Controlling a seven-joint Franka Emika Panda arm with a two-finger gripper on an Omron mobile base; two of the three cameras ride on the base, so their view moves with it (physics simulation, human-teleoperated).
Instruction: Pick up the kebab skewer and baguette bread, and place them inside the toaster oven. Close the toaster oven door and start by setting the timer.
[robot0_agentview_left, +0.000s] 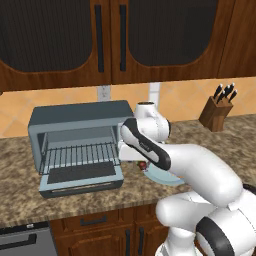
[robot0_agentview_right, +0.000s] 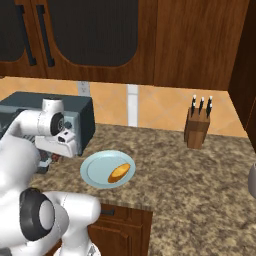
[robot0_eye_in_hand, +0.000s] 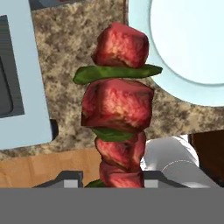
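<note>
Pinching the kebab skewer (robot0_eye_in_hand: 118, 113), a thin stick threaded with dark red meat chunks and green slices, between the jaws of the two-finger gripper (robot0_eye_in_hand: 119, 180), closed tightly on its lower end. Hanging above the speckled brown granite table (robot0_agentview_left: 20, 170), just beside the round pale-blue plate (robot0_agentview_right: 95, 167). Lying on that plate, off to one side of the jaws, the golden orange-tan baguette bread (robot0_agentview_right: 119, 172). Standing on the jaws' other side, the boxy blue-grey toaster oven (robot0_agentview_left: 75, 131), its windowed toaster oven door (robot0_agentview_left: 82, 176) folded down flat, wire rack showing.
</note>
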